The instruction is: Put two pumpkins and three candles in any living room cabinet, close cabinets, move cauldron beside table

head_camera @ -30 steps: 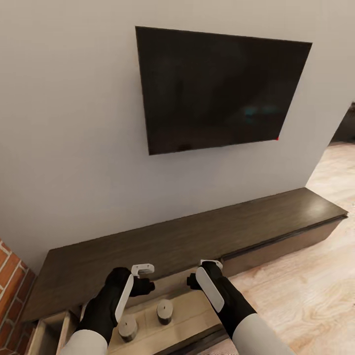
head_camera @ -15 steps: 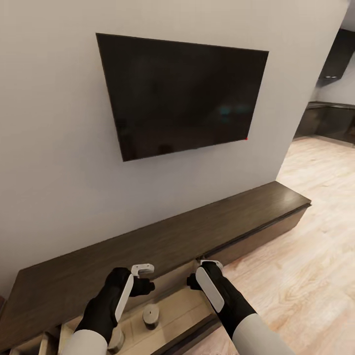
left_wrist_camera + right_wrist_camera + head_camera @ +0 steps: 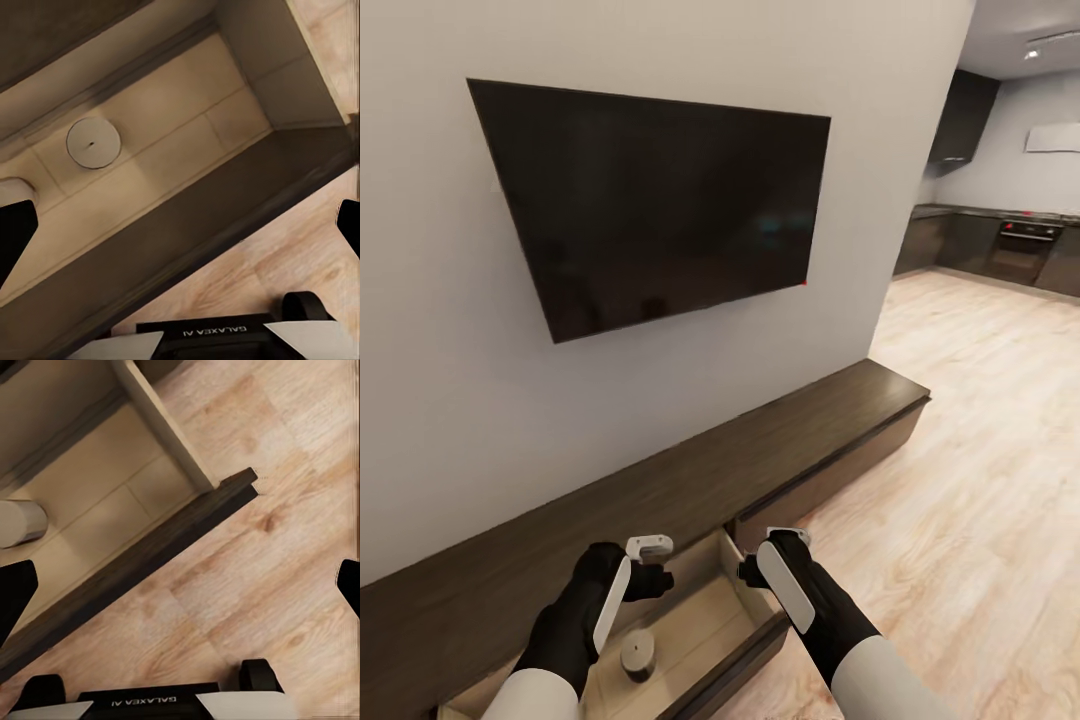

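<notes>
A drawer [image 3: 730, 620] of the cabinet [image 3: 690, 480] stands pulled out below the TV [image 3: 660, 205], with pale boards inside. One candle [image 3: 637, 652] is seen upright on the drawer floor in the head view; in the left wrist view that candle [image 3: 93, 142] stands near the drawer's back wall, and a second candle [image 3: 15, 191] is cut off at the picture's edge beside it.

The step in hand appears to be leaving the open drawer to fetch what is still missing; no pumpkin or cauldron is in view. For this to go well, the arms should be kept raised and drawn in above the drawer front, so that it is not knocked, and the drawer should be left open until the rest is loaded, then pushed fully shut.

The left gripper [image 3: 643, 562] hangs above the drawer, fingers spread wide, with nothing held or touched. The right gripper [image 3: 775, 555] is held over the drawer's right front corner, likewise spread apart and empty, with floor [image 3: 285, 547] beneath it in its wrist view.
</notes>
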Motion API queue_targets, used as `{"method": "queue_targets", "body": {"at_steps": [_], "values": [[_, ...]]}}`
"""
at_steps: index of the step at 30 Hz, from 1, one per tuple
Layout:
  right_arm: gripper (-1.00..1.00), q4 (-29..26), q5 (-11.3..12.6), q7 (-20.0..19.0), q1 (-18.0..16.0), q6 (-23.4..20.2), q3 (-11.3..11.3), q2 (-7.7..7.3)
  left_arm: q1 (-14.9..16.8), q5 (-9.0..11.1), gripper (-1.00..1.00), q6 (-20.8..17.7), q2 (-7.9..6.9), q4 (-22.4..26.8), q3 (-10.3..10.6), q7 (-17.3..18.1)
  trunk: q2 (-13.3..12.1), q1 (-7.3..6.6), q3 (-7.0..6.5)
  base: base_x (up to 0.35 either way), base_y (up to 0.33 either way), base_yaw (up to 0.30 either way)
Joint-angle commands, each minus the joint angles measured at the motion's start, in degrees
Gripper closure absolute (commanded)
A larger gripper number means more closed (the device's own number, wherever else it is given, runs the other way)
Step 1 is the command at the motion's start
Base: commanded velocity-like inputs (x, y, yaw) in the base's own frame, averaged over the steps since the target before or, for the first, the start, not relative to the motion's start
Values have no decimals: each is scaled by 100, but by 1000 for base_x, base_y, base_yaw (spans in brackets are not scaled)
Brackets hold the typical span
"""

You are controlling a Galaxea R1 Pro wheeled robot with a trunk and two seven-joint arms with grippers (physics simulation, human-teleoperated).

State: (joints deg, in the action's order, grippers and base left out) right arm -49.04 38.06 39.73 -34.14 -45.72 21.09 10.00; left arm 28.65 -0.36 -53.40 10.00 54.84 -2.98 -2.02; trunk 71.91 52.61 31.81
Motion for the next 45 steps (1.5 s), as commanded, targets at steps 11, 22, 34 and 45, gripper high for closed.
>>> {"method": "queue_targets", "body": {"at_steps": [11, 22, 34, 45], "values": [[-100, 0, -1, 0, -1, 2, 0, 0, 0, 1, -100, 5, 0, 0, 6, 0, -443, -242, -198, 0, 0, -282], [-100, 0, -8, -3, 2, 32, -14, 0, 0, -2, -100, 5, 0, 0, 4, 0, -884, -484, -392, 0, 0, -262], [-100, 8, -77, 5, 4, 231, -19, 0, 0, -3, -100, 2, 0, 0, 5, 0, -1365, -747, -605, 0, 0, -26], [-100, 0, -8, -12, 4, 223, -35, 0, 0, -2, -100, 2, 0, 0, 6, 0, -1806, -989, -803, 0, 0, -136]]}}
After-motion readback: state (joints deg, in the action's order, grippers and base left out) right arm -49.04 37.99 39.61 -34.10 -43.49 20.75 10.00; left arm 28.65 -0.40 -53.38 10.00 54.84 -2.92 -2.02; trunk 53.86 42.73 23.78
